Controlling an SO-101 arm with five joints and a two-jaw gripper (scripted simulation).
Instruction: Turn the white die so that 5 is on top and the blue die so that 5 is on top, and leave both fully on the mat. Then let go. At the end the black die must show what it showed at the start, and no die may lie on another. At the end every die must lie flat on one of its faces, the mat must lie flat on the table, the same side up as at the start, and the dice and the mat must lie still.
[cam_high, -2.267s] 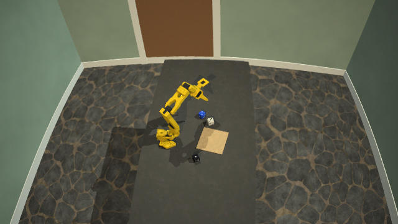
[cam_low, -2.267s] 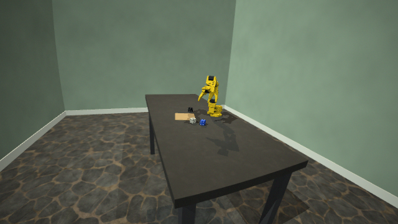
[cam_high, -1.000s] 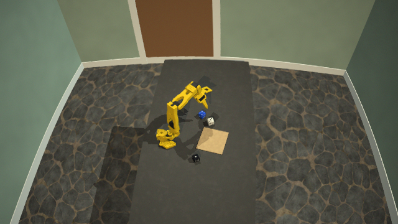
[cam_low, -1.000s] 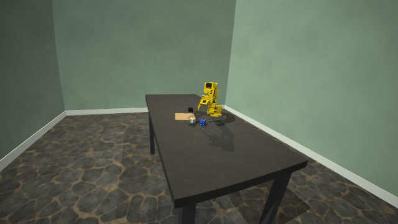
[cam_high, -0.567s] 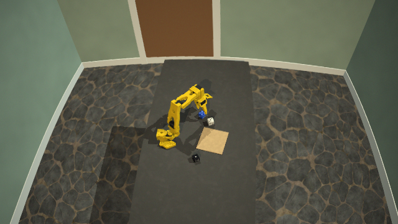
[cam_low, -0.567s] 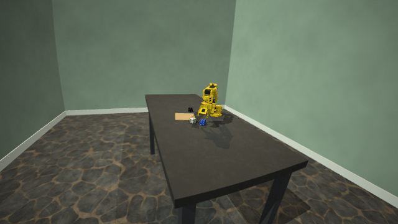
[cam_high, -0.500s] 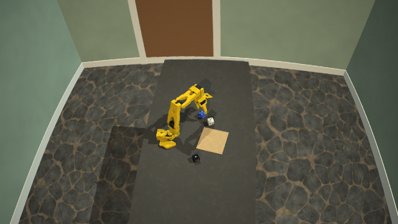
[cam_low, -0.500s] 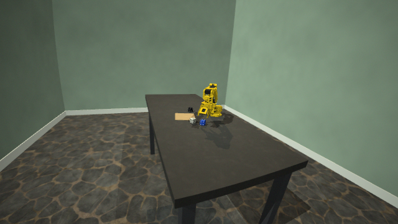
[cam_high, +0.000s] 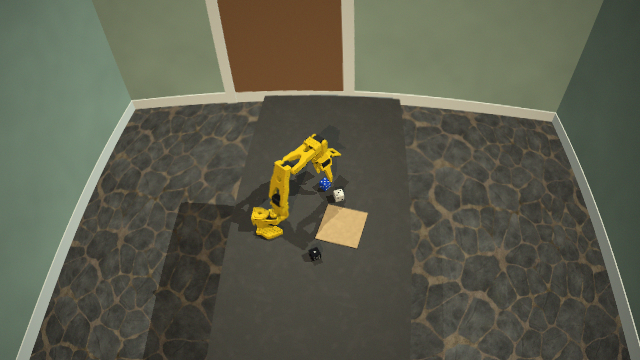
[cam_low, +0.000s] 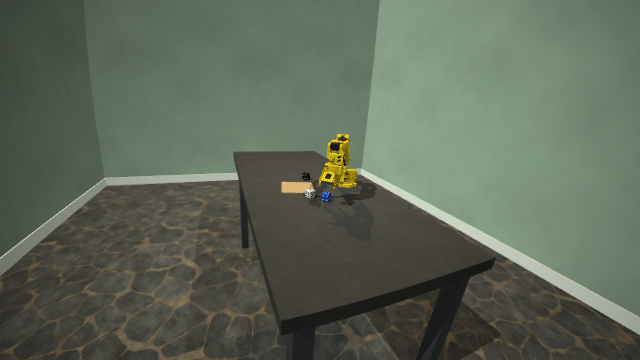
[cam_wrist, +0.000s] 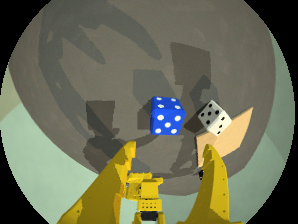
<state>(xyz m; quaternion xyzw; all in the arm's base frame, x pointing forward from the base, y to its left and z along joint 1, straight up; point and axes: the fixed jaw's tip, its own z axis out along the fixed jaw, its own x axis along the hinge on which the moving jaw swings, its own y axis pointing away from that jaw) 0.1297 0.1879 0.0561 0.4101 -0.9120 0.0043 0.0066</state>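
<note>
The blue die (cam_high: 325, 184) (cam_low: 326, 197) (cam_wrist: 167, 119) stands on the table beside the mat. In the wrist view it shows a face of 5, which appears to be its top, and a face of 4. The white die (cam_high: 339, 195) (cam_low: 310, 194) (cam_wrist: 214, 118) stands on the table near the mat's corner, showing a face of 5 and another face; its top number is unclear. The black die (cam_high: 315, 254) (cam_low: 306, 176) stands past the mat, its number unreadable. The mat (cam_high: 341, 227) (cam_low: 295, 188) (cam_wrist: 235, 135) lies flat, bare. My gripper (cam_wrist: 171, 145) is partly open and empty, above and near the blue die.
The dark table (cam_high: 370, 300) (cam_low: 390, 250) carries everything. The arm's base (cam_high: 269, 227) (cam_low: 347, 179) stands left of the mat in the top view. The white die is close beside the blue one, on the mat side. The arm casts shadows around the dice.
</note>
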